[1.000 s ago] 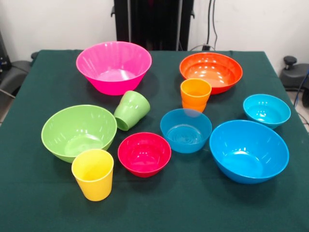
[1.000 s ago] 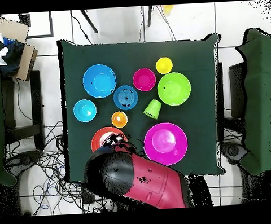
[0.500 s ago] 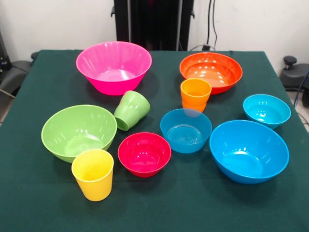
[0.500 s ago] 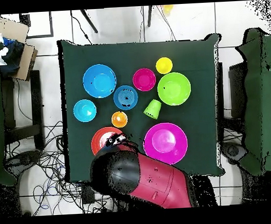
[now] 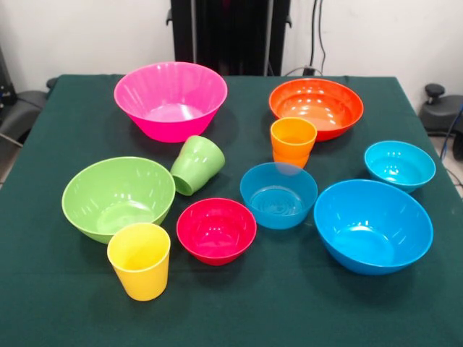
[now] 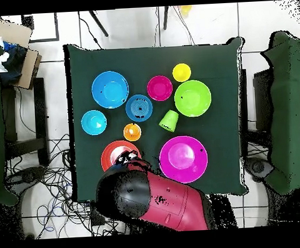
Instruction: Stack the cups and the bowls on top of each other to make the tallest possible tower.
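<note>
Ten pieces stand apart on the green table, none stacked. At the back are the large pink bowl and the orange bowl. The orange cup stands upright; the green cup lies tipped against the light green bowl. In front are the yellow cup, red bowl, small blue bowl, cyan bowl and large blue bowl. Only the overhead view shows the arm; its gripper hangs over the orange bowl's rim.
The green cloth covers the table to its edges. Green-covered tables flank both sides in the overhead view. A cardboard box and cables lie on the floor beside it.
The arm's bulk shifts slightly in the overhead view. No cup or bowl has moved.
</note>
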`<state>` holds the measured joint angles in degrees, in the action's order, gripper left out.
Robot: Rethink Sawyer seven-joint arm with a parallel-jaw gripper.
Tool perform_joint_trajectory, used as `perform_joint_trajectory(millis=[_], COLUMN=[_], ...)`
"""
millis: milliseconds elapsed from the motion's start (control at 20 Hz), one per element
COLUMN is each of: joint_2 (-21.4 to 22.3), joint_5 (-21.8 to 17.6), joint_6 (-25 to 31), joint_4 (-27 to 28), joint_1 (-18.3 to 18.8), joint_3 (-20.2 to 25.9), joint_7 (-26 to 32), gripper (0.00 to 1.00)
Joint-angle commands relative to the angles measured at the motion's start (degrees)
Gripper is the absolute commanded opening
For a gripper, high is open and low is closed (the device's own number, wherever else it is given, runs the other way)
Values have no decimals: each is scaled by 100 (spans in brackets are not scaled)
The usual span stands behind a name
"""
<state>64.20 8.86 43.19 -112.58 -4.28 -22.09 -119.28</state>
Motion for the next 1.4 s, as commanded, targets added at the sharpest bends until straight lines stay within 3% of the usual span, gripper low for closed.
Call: perform_joint_trajectory(millis=[50,650,1200,1400], joint_2=[-126,110,218,247], joint_5=[-472,-709,-367,-369], joint_6=[-188,-22,-1145,-1283], joint_4=[-540,-494,-1135,-1209], joint_1=[100,-5,399,573], joint_3=[591,472,865,1027], joint_7=[303,252,313,372], gripper=[100,100,100,100])
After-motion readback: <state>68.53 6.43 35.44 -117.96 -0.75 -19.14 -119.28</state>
